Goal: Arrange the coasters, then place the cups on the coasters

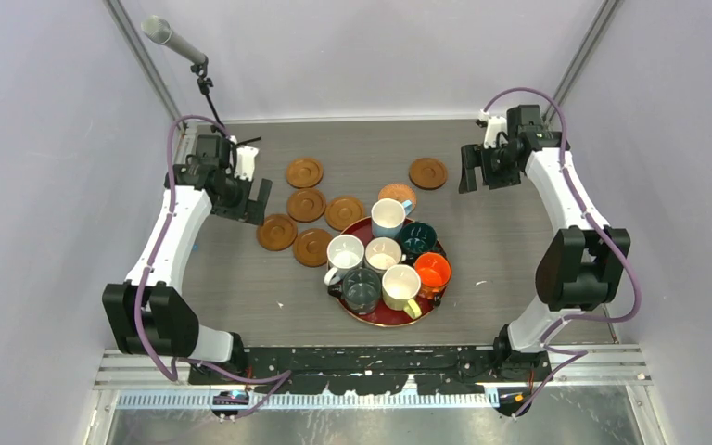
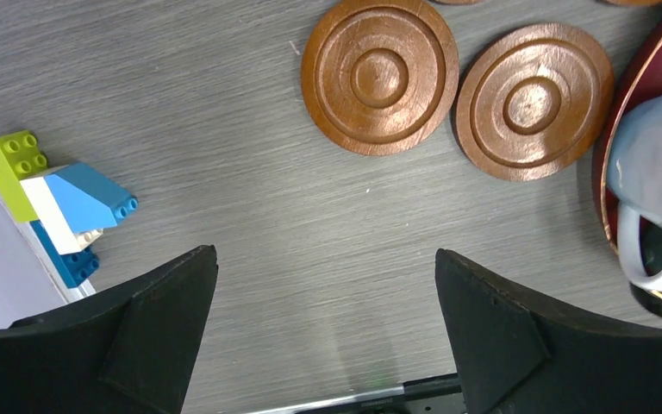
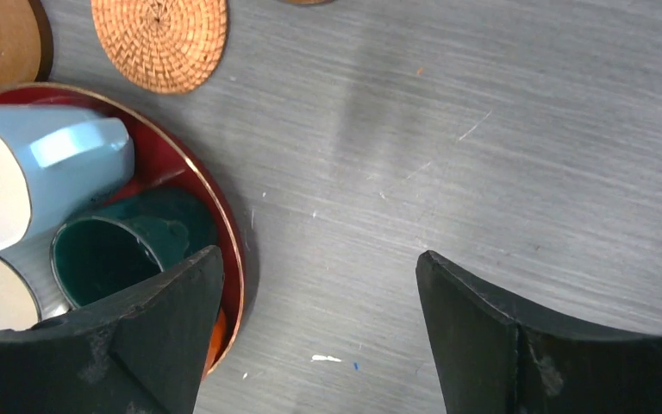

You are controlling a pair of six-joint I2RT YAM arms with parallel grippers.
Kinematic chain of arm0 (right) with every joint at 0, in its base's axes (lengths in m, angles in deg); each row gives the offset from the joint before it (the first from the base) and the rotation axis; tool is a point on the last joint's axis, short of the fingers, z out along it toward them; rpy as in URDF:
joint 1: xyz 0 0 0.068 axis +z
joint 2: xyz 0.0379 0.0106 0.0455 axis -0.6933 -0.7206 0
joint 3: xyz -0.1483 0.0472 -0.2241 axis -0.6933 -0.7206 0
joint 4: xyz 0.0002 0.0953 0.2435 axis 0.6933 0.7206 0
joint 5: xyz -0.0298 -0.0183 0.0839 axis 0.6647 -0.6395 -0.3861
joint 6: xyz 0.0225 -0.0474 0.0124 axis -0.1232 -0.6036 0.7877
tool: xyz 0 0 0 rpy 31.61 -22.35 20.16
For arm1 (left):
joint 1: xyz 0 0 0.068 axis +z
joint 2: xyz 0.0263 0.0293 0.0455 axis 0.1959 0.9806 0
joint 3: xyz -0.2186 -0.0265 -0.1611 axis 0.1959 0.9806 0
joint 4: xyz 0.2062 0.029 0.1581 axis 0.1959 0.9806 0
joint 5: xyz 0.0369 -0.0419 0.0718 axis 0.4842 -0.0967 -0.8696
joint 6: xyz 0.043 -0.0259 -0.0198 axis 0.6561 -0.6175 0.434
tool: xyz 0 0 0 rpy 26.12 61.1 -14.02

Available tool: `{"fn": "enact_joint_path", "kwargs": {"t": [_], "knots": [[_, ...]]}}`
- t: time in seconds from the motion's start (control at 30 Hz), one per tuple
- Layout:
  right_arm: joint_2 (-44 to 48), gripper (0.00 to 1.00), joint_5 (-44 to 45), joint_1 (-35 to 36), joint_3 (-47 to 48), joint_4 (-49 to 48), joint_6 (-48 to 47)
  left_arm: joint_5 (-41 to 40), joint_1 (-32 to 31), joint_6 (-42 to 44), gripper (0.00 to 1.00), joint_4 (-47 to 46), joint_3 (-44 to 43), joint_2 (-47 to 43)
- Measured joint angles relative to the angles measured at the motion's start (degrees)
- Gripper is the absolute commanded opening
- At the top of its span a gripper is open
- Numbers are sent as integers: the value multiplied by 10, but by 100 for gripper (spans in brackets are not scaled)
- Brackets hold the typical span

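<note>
Shows the task at its outset in the top view: nothing arranged, nothing placed. Five round brown wooden coasters [image 1: 306, 204] in a loose cluster on the grey wood-grain table [image 1: 505, 250], at 9 to 11 o'clock from the large dark red round tray [image 1: 385, 323]; close together, in no row or grid. Sixth wooden coaster [image 1: 427, 172] alone at 1 o'clock of the tray, well apart from the cluster. Round woven rattan coaster [image 1: 399, 191] at 12 o'clock, just beside the tray rim, partly hidden behind the light blue handled mug [image 1: 389, 218].

All seven mugs crowded on the tray, none on a coaster: light blue at 12 o'clock, dark teal mug [image 1: 417, 239] at 1, orange mug [image 1: 432, 270] at 3, pale yellow mug [image 1: 400, 286] at 5, dark grey-green mug [image 1: 362, 288] at 7, white mug [image 1: 344, 252] at 9, cream mug [image 1: 383, 253] at the centre.

Left end effector [image 2: 323, 254] with fingers spread wide and nothing between them, above bare table at 9 o'clock of the cluster, two wooden coasters ahead in its wrist view. Right end effector [image 3: 319, 253] likewise spread and empty, above bare table at 3 o'clock of the lone coaster, tray rim at 9 o'clock in its wrist view.

Judged progress: none of either stage. Leaves everything to do: spacing the seven coasters into an orderly layout, then moving each mug off the tray onto its own coaster.
</note>
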Motion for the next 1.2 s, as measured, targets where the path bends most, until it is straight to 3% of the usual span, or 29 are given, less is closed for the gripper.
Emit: {"fn": "enact_joint_path", "kwargs": {"t": [0.53, 0.83, 1.2], "knots": [[-182, 55, 76, 158, 122, -59, 7, -23, 0, -74, 100, -5, -17, -27], [-278, 43, 81, 170, 210, -63, 16, -34, 0, -80, 100, 0, -17, -40], [-324, 33, 65, 203, 226, -62, 27, -57, 0, -83, 100, 2, -31, -40]]}}
